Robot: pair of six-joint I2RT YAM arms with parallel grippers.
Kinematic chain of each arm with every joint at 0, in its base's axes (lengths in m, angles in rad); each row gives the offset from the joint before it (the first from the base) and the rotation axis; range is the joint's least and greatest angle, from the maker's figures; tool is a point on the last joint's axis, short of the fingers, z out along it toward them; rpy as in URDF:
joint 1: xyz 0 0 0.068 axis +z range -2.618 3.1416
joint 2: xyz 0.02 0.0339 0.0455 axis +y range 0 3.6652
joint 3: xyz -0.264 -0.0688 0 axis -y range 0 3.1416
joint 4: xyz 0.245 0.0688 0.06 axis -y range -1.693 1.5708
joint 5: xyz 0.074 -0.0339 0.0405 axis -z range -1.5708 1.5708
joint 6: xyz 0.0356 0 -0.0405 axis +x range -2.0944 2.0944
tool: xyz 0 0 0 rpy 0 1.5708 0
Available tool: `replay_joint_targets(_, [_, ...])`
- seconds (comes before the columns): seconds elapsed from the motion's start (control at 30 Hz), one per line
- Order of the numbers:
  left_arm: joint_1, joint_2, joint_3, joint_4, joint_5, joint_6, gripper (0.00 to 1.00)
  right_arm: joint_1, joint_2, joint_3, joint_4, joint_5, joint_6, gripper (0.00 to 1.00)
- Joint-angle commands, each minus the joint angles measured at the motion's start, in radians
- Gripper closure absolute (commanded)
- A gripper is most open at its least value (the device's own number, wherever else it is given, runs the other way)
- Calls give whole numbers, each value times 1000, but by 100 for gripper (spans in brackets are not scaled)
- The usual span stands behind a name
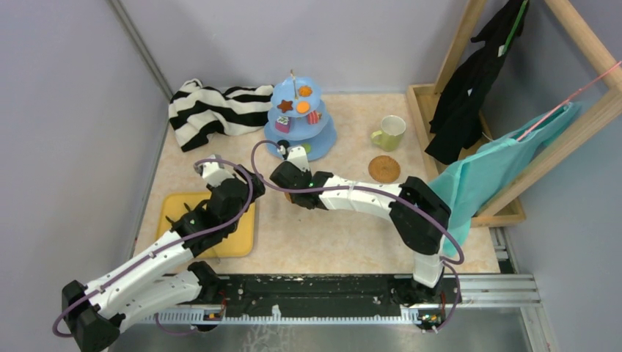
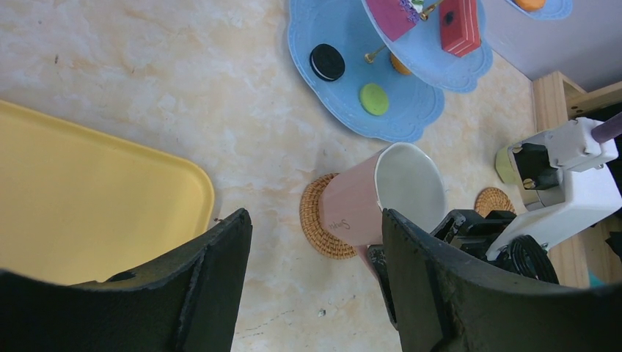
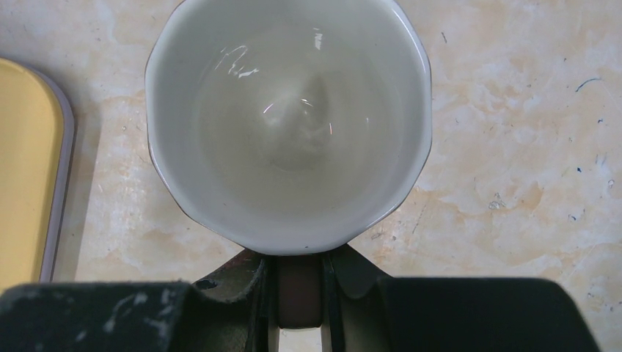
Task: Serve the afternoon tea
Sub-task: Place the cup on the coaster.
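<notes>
Seemingly midway through seating the pink cup (image 2: 370,192) on the nearer cork coaster (image 2: 317,233). Gripped by its handle in the right claw (image 3: 299,286), pinched tight on that handle, with the white inside facing up at the wrist camera and nothing in it. From the left wrist view, foot of the cup at or on the cork; impossible to say whether fully down or a shade above. Next, probably: settle the foot flat and centred on the coaster, then loosen the grip and draw back along the line of the handle without tipping anything. Worth minding the light-blue three-tier stand (image 1: 301,125) just beyond, loaded with toy cookies (image 1: 303,107) and cake slices (image 1: 283,123). After that, likely the same treatment for the yellow-green cup (image 1: 389,133), parked on the bench (image 1: 330,235) near, not on, the second coaster (image 1: 383,169). Pose-wise: on the right, a long reach leftward from the base across the middle, elbow bent, wrist turned down over the cup. On the left, a forward stretch over the yellow tray (image 1: 170,209), with the left claw (image 2: 315,253) spread open, holding nothing, hovering near the cup.
</notes>
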Motion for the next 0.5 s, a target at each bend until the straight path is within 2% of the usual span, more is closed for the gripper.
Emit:
replay_joint_targets(0.0, [-6, -6, -13, -13, 0, -8, 29, 6, 0, 36, 85, 38, 14, 100])
replay_joint_targets(0.47, [-6, -13, -24, -18, 1, -18, 29, 2, 9, 14, 89, 42, 29, 100])
